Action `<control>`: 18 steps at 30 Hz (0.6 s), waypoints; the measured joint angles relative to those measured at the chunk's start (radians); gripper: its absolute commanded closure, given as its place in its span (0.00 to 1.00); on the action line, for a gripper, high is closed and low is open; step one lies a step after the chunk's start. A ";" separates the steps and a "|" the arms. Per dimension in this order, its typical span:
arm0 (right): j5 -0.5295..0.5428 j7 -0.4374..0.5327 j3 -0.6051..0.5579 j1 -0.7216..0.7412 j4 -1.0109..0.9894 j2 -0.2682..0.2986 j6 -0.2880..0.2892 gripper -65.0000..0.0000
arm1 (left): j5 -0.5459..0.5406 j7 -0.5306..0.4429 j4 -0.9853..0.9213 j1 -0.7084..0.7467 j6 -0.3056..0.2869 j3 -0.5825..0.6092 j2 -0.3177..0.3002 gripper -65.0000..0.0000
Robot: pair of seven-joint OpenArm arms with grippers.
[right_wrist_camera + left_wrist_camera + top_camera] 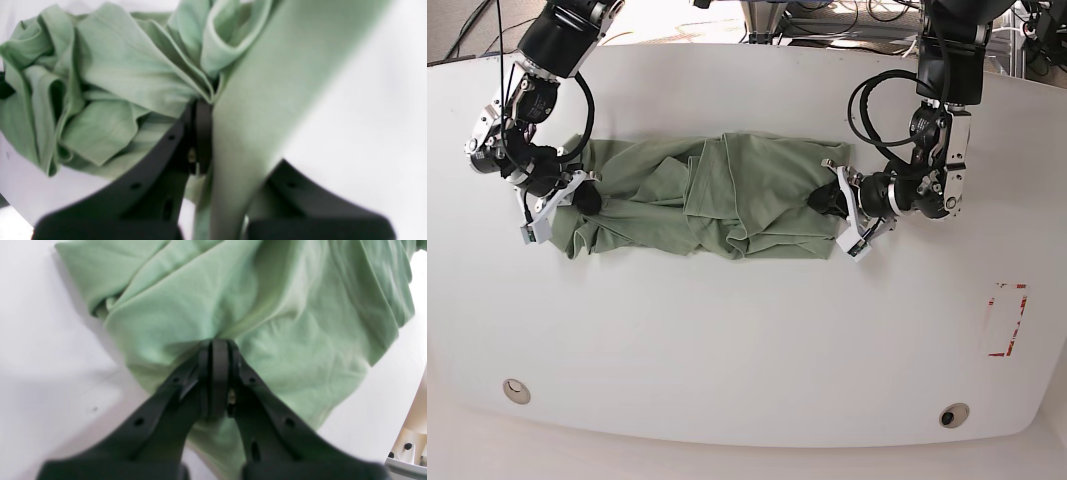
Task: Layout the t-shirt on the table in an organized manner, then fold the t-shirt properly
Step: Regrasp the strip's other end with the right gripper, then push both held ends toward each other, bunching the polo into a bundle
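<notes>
The sage-green t-shirt (712,195) lies crumpled in a long band across the middle of the white table (747,340). My left gripper (213,346) sits at the band's right end in the base view, shut on a pinch of fabric (186,306). At the band's other end my right gripper (203,103) is shut on folds of the t-shirt (116,76). One flap drapes over its right finger. In the base view the left gripper (827,198) and the right gripper (587,195) hold opposite ends.
A red tape rectangle (1005,320) marks the table at the right. Two round cable holes (516,389) (949,414) sit near the front edge. Cables and floor lie beyond the far edge.
</notes>
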 measured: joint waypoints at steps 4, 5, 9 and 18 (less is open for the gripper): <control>0.000 -0.033 -0.003 -0.052 0.128 -0.005 -0.005 1.00 | 0.000 -0.001 0.000 0.000 0.000 0.001 0.004 1.00; 0.004 -0.043 -0.003 -0.063 0.152 -0.005 -0.002 1.00 | 0.000 0.000 -0.001 0.000 0.000 0.002 0.005 1.00; -0.011 -0.097 -0.042 -0.102 0.270 -0.015 -0.010 1.00 | 0.000 -0.002 -0.002 -0.005 0.000 0.039 0.002 1.00; 0.001 -0.105 -0.150 -0.130 0.453 -0.043 -0.006 1.00 | 0.012 0.001 -0.002 -0.022 0.001 0.121 0.044 1.00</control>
